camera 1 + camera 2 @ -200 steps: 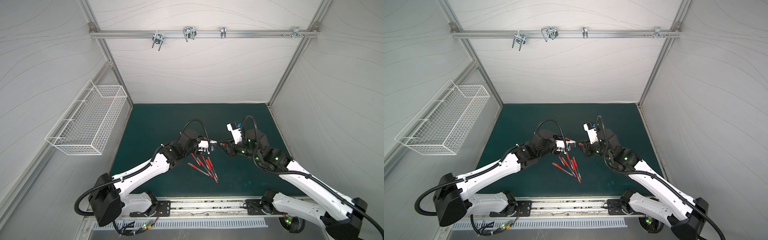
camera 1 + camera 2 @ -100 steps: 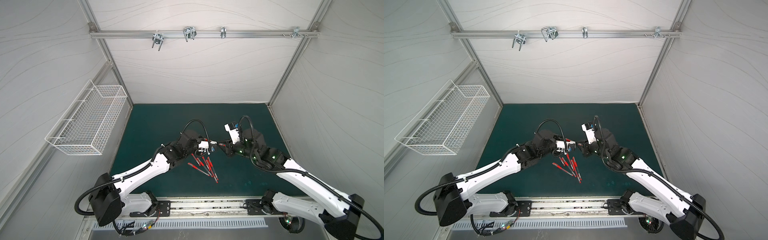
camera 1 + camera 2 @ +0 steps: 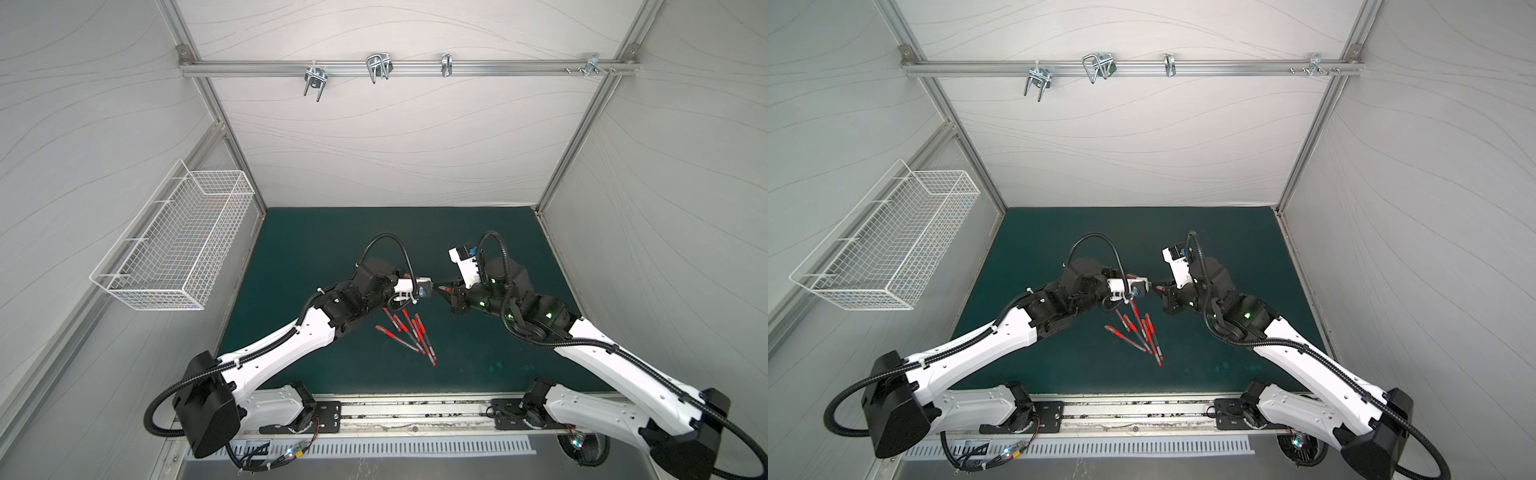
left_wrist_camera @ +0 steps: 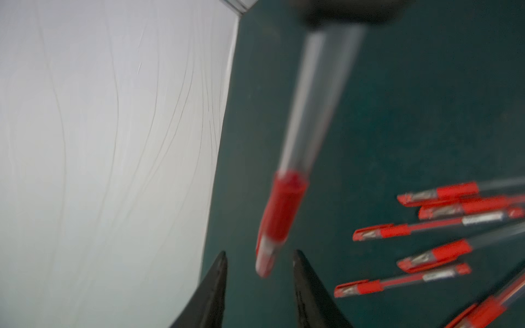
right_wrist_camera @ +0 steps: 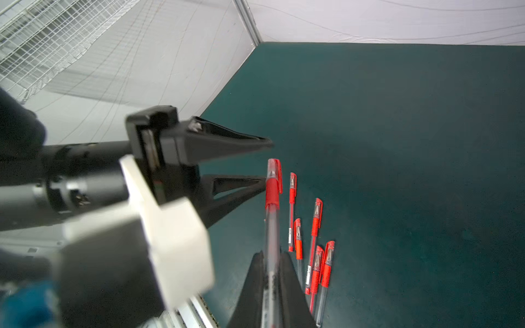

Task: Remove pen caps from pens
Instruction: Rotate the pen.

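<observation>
The right gripper point(image 5: 271, 265) is clamped shut on the clear barrel of one pen point(image 5: 270, 233), holding it up above the green mat point(image 3: 316, 249). The pen's long axis runs straight out from the right jaws toward the left arm, with the red cap point(image 5: 273, 181) at the far, free end.

The left gripper point(image 4: 258, 265) comes at it from the side. Its two fingers point(image 4: 217, 272) stand partly open, well clear of each other, and grip nothing. In the left wrist view the cap point(image 4: 279, 215) points down into the gap between them, its tip just about level with the fingertips and a little nearer one finger than the other; that view is blurred, so I can't tell whether the plastic touches either finger. From the right wrist camera one left finger sits right at the cap's side and the other stands off above it.

So the cap lies on the left gripper's own line, and the left arm is the one placed to take it. My guess is it needs to move in across the cap, close, and pull along the pen's axis.

The rest of the pens point(image 3: 409, 332) lie capped in a loose fan on the mat, below and between the two grippers.
</observation>
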You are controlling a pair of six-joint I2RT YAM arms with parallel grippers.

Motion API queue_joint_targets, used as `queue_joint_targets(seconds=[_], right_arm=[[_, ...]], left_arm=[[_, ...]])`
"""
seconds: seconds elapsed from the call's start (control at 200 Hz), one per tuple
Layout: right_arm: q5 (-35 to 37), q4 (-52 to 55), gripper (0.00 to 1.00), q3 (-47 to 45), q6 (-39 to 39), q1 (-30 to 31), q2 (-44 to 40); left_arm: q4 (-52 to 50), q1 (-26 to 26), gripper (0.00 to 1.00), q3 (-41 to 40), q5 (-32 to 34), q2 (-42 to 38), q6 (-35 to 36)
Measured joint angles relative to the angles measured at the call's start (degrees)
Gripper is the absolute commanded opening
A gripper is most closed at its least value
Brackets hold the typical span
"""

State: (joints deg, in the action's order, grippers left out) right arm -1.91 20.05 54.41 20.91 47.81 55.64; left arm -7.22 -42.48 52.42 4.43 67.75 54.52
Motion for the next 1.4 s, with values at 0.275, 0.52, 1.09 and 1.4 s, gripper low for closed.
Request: queue_joint_targets(seconds=[0.275,0.52,1.09,1.4], right_arm=[[4.66,-0.33,0.00,-0.79,-2.25,-0.90,-4.98],[5.18,-7.26,0.00,-7.96,-6.12,-1.33,-7.69],[6.21,-31.67,0.00,-20.74,-18.99,0.68,-4.94],[10.49,-34.27,0.00,-20.74,-20.50,1.84,-3.41]], left_arm=[[-10.62,5.25,0.65,18.05,-3.63,-0.66,-33.66],[-11.28,6.12,0.65,17.88,-7.63,-2.16,-73.88],[15.43,16.61,0.60,-1.27,-36.41,13.38,-117.83],[25.29,16.85,0.56,-4.76,-36.54,13.20,-127.58]])
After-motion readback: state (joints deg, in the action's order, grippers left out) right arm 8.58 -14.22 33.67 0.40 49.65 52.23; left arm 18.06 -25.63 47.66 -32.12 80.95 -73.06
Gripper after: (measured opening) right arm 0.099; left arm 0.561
